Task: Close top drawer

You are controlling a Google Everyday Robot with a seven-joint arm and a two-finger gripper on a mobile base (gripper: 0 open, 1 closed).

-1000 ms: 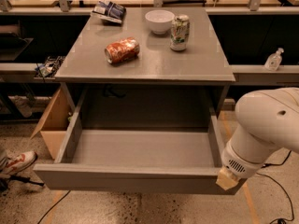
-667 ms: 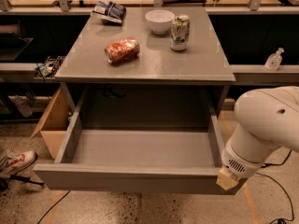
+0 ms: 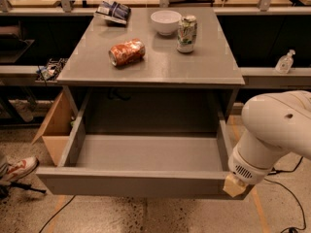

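The top drawer (image 3: 136, 182) is wide, matte grey and stands pulled far out of the cabinet (image 3: 214, 72). Its smooth grey bottom (image 3: 148, 152) is bare. My white arm (image 3: 277, 130) comes in from the right. The gripper (image 3: 234, 186) is at the right end of the drawer's flat front and shows only as a tan tip against the front right corner. The arm's round white housing hides the rest of it.
On the cabinet top lie a crushed orange can (image 3: 127, 52), a white bowl (image 3: 165, 22), an upright green-white can (image 3: 186, 34) and a blue packet (image 3: 112, 11). A cardboard box (image 3: 56, 125) stands left of the drawer. A shoe (image 3: 17, 169) and cables lie on the floor.
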